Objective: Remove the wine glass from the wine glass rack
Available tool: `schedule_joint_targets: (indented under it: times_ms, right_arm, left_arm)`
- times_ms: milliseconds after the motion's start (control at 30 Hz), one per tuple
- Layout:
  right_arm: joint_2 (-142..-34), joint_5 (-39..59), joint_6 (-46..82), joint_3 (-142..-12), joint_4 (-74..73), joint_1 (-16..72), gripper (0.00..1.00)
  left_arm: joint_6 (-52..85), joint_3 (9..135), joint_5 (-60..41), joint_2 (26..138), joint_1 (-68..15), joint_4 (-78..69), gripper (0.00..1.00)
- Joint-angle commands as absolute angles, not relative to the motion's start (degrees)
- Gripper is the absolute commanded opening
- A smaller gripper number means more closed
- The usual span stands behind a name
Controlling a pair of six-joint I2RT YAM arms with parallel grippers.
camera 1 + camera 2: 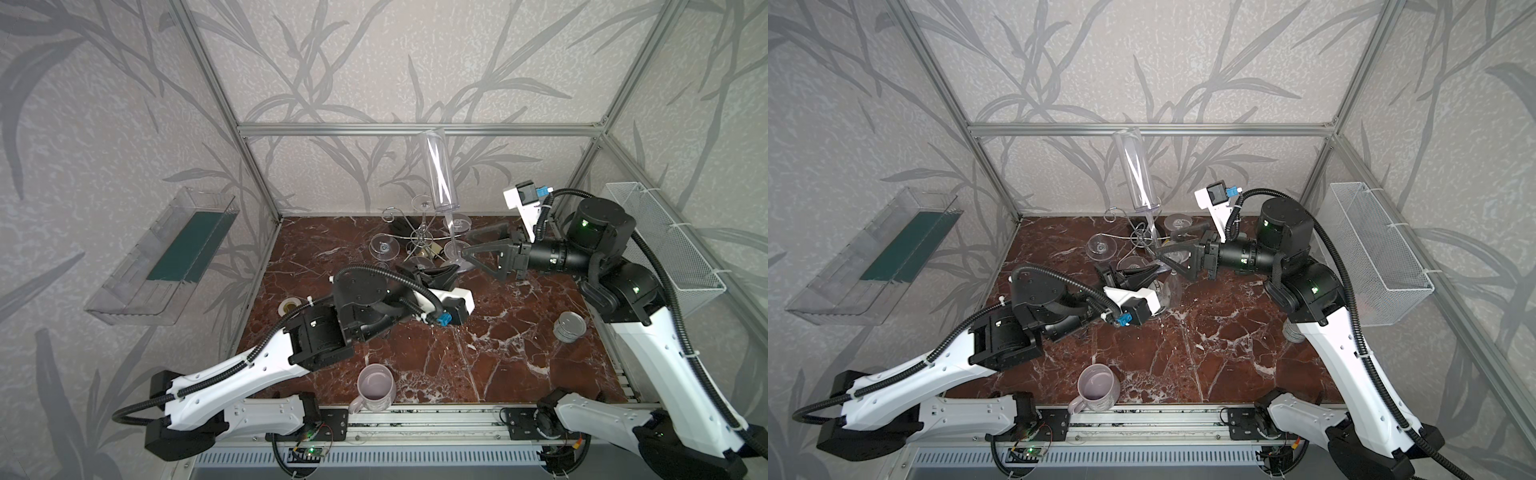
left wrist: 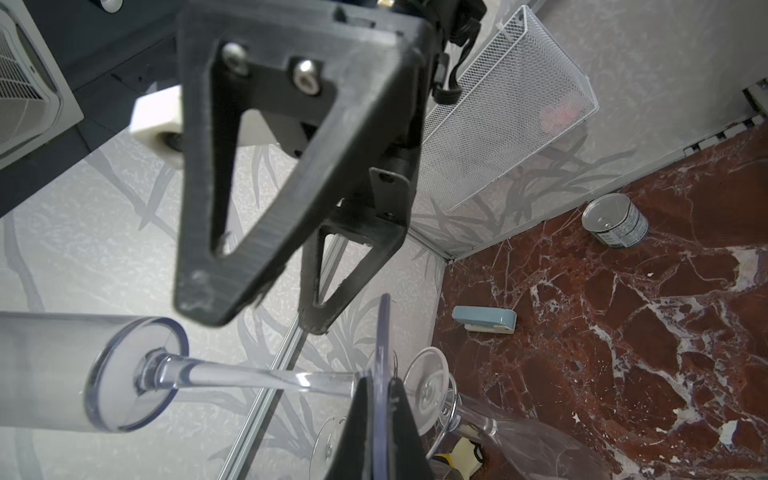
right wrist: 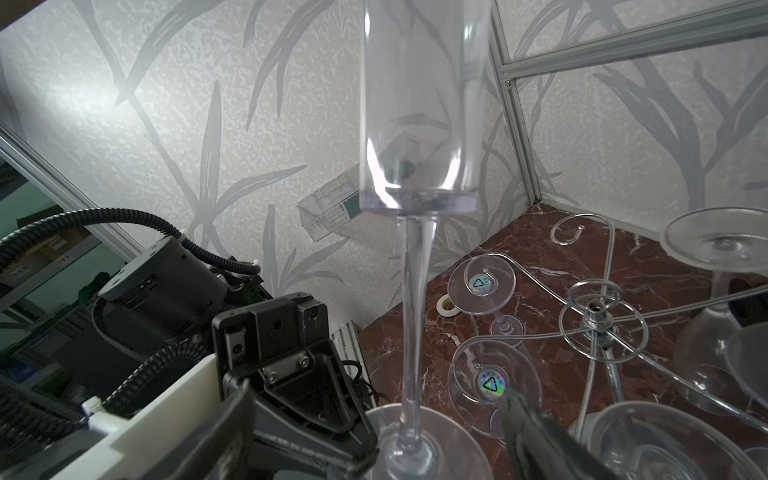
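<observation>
1. The left gripper (image 2: 380, 388) is pinched tight on the foot disc of the tall wine glass (image 1: 440, 174).
2. The wine glass stands upright just beside the wine glass rack (image 3: 598, 313), clear of its arms.
3. The right gripper (image 1: 467, 244) is spread wide at the lower stem, gripping nothing.

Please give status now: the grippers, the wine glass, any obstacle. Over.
Copy: left gripper shut on wine glass foot, right gripper open around its stem. It stands upright beside wine glass rack. Close by, other glasses hang there.
</observation>
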State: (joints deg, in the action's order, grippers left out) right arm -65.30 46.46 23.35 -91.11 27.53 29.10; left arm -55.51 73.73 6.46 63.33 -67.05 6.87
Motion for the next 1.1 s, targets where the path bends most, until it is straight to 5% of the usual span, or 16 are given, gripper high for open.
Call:
schedule_joint_targets:
  times_ms: [0,267,500,567,800,1067]
  right_arm:
    - [-65.8,45.1,20.5,-90.6,27.9,30.7,0.86]
    - [-67.2,42.6,19.5,-89.6,28.6,32.6,0.5]
    - [-67.8,43.8,18.7,-89.6,28.1,33.4,0.02]
    - [-67.9,44.6,18.6,-89.5,27.9,33.5,0.0]
    - [-65.3,38.6,13.3,-89.5,28.2,33.9,0.0]
    - [-60.4,26.8,5.9,-87.9,29.5,33.9,0.0]
  left_arm:
    - [-62.1,72.9,9.2,63.4,-68.3,3.1,0.0]
    - [-62.5,72.4,10.1,63.5,-69.2,3.2,0.0]
    - [-62.6,71.9,10.2,63.4,-69.3,3.2,0.0]
    - [-62.9,71.2,10.5,63.2,-69.3,1.8,0.0]
    - [-60.7,67.7,12.8,60.9,-69.3,-7.0,0.66]
    - [-27.1,69.5,-0.7,55.5,-65.1,-6.3,0.82]
